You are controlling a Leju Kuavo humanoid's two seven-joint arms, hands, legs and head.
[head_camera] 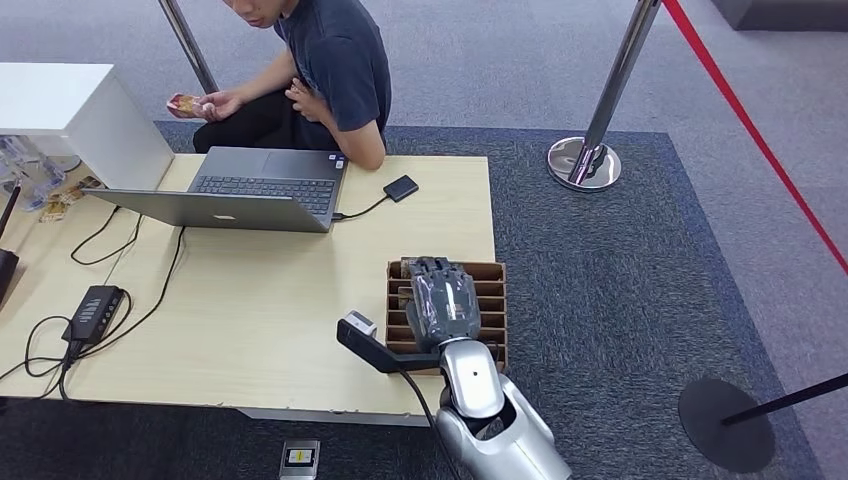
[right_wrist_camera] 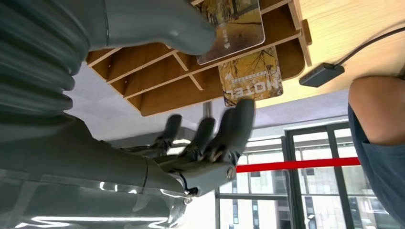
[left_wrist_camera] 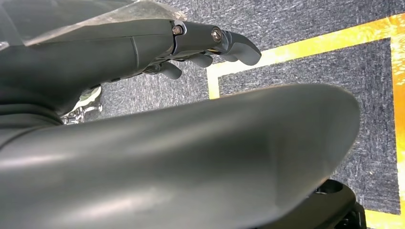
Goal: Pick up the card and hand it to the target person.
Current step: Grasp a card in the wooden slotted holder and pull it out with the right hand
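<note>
cards (right_wrist_camera: 251,74) stand in slotted wooden rack (right_wrist_camera: 143,64).

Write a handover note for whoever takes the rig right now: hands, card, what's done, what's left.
Right hand: over the card rack, fingers apart, thumb near a card, no grip yet.
Left hand: hanging over the carpet, holding nothing.
Two cards sit in the rack's slots; the person across the table holds something small.
Done: reach.
Left: grasp, lift, hand over.
</note>
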